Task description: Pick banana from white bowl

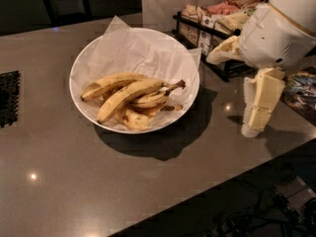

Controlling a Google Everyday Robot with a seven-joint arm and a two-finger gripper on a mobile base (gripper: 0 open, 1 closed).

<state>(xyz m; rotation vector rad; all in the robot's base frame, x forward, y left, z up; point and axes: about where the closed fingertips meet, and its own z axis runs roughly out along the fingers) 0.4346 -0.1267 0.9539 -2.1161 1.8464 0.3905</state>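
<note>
Several bananas share the white bowl (75, 88), left of centre. Which one is mine?

I'd take the banana (129, 96) lying on top, stem pointing right; nothing covers it.

And the gripper (252, 128)?

Hanging over the tabletop (74, 181), right of the bowl, well apart. It's spread wide open.

The smooth, faintly glossy white bowl (72, 83) holds crinkled matt paper (133, 53) under the speckled, dull-skinned banana (126, 97), the grey surface (74, 172) looks polished with glints, and the claw (254, 122) at the right looks like matt cream plastic.
</note>
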